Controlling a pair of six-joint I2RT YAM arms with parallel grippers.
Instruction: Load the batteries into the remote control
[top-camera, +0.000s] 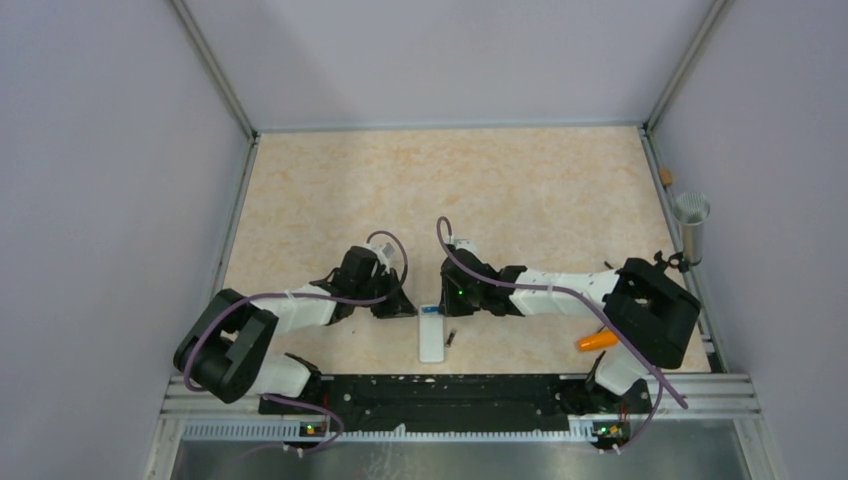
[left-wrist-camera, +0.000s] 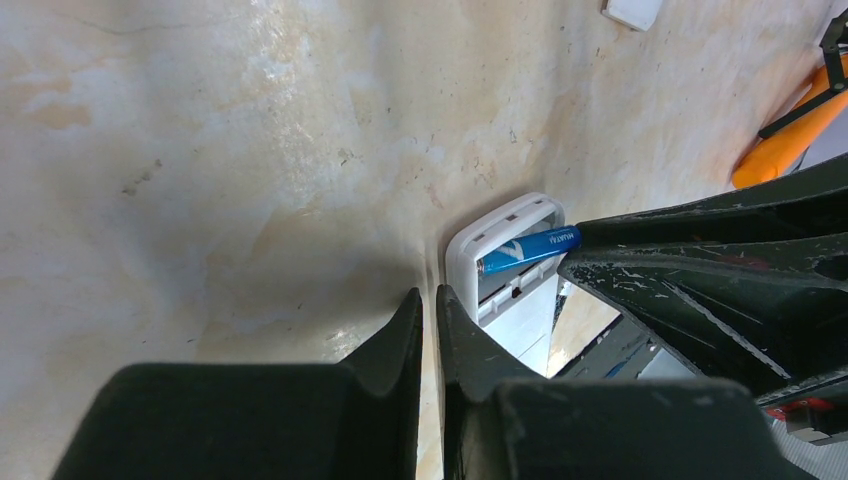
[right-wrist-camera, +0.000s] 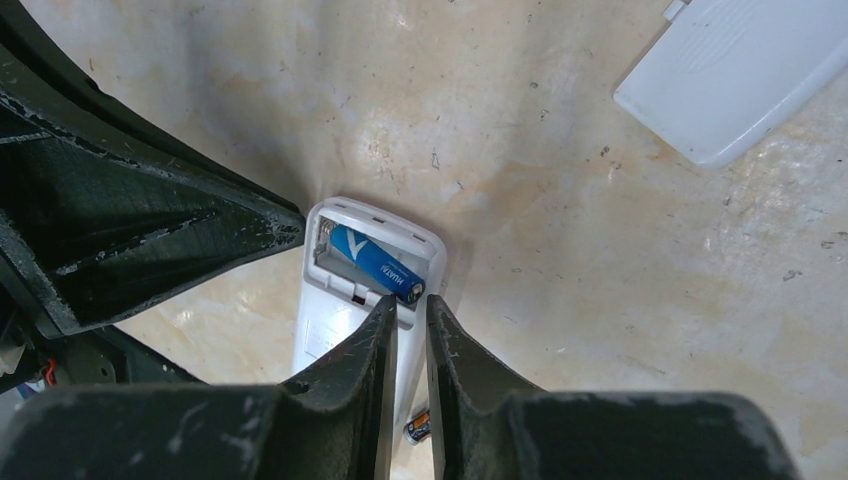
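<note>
Progress: blue battery (right-wrist-camera: 378, 263) lies slanted in the remote control (right-wrist-camera: 372, 214), unseated; dark battery (right-wrist-camera: 418, 428) lies outside; left gripper (left-wrist-camera: 428, 300) and right gripper (right-wrist-camera: 408, 305) are nearly closed, empty.

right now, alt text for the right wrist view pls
A white remote control lies back up with its battery bay open and a blue battery slanted inside, one end at the nearly closed tips of the right gripper. The left gripper's finger points at the remote's corner from the left, and a white cover lies upper right.
</note>
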